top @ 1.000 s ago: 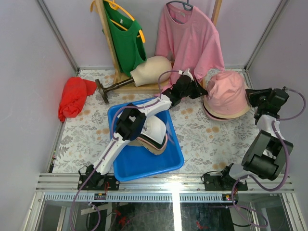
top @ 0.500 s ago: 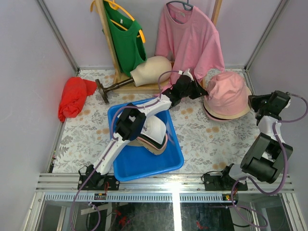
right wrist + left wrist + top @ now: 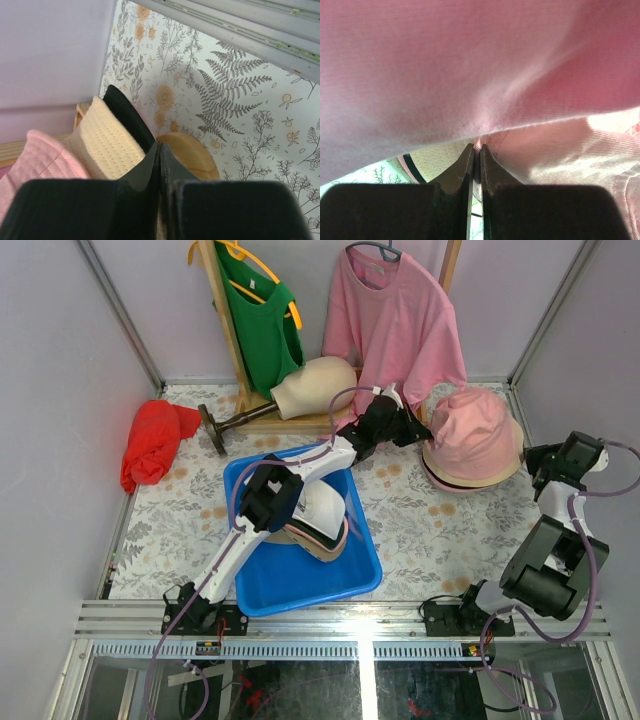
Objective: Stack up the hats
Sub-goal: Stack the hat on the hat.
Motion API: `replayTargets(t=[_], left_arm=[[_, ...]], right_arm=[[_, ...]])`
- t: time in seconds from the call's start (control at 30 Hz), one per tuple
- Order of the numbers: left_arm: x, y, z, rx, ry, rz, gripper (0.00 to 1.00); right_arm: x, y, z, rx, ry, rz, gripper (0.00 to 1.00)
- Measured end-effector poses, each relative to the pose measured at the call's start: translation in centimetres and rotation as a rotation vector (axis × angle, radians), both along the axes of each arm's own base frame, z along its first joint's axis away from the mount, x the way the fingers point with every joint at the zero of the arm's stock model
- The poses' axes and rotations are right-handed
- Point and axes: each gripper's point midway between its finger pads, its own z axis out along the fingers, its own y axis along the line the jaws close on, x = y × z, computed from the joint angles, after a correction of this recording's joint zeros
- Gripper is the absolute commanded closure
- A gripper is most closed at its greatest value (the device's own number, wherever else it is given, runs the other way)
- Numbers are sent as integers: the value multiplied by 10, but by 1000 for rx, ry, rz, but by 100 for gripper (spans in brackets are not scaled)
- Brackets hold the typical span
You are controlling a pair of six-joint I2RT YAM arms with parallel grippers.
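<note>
left jaws pinch the soft, finely ribbed pink bucket hat [image 3: 470, 430]; right jaws pressed together, empty.

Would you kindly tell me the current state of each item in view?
pink hat: crown up, resting on tan hat.
left gripper: shut on pink hat's edge.
right gripper: shut, empty.
white hat: lying in the blue bin.
mannequin head: lying on its side.
pink shirt: hanging.
</note>
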Motion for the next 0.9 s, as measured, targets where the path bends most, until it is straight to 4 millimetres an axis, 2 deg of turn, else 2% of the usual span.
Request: replayTargets(t=[0.07,0.2,0.37,0.57,0.7,0.9], left_arm=[[-1,0,1,3,2,-4,100],[-2,0,2,11,3,-10,100],[-2,-1,2,12,5,-13,100],[-4,-1,2,10,6,-22,100],[-5,-2,3,6,8,-34,100],[4,2,9,1,14,-47,100]], right_arm=[[1,1,6,-5,-14,4,88],[5,-1,25,-13,-48,5,62],[15,3,57,-22,-129,45,46],[23,17,71,-5,-174,132,42],[25,23,69,-3,-170,180,41],[25,29,69,-18,-173,227,40]])
